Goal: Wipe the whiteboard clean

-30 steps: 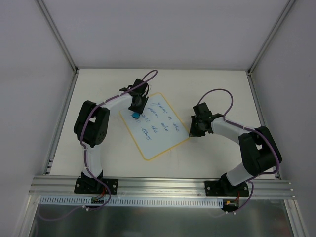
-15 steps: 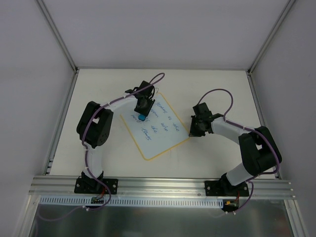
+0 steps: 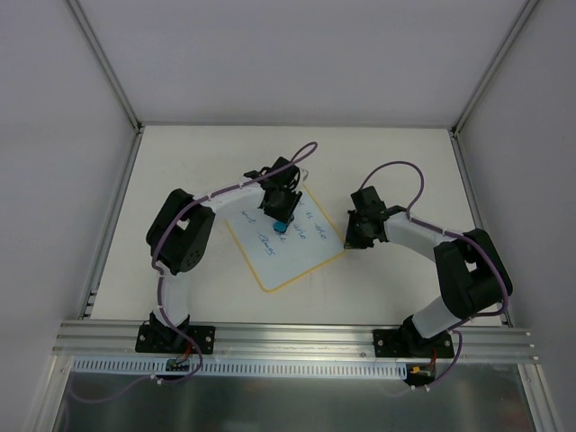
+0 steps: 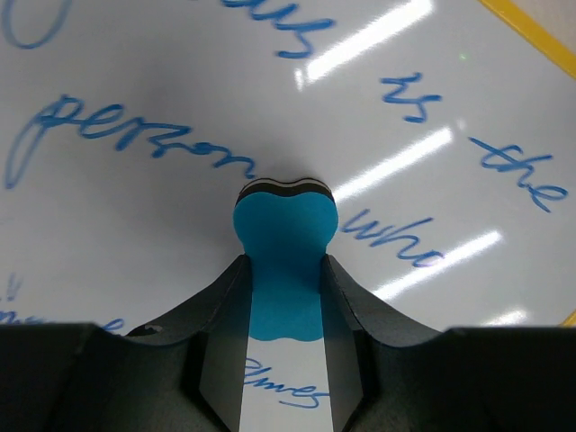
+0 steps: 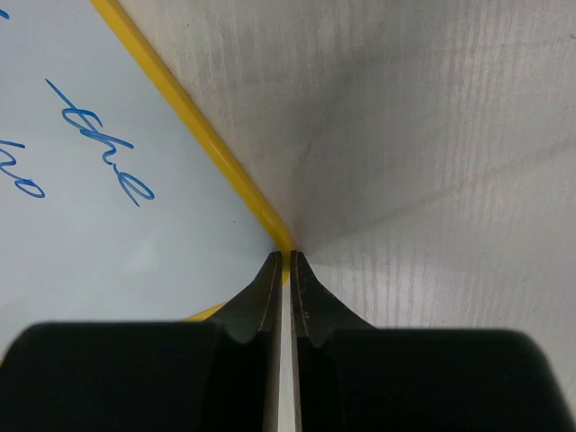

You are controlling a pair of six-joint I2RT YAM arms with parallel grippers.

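Left hand (image 4: 284,270) has slid the eraser (image 4: 283,238) rightward, farther across the whiteboard (image 3: 292,261)

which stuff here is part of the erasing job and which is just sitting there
Job: whiteboard, blue eraser, left gripper clamped on the eraser, right gripper shut at the board's yellow edge.
Just there: table, metal rail along its near edge.

eraser (image 3: 281,225) on whiteboard (image 3: 290,261), right claw (image 5: 289,260) at corner

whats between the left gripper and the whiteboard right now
A blue eraser, clamped by the left gripper, with its dark felt end against the whiteboard among the handwriting. The left wrist view shows it best.
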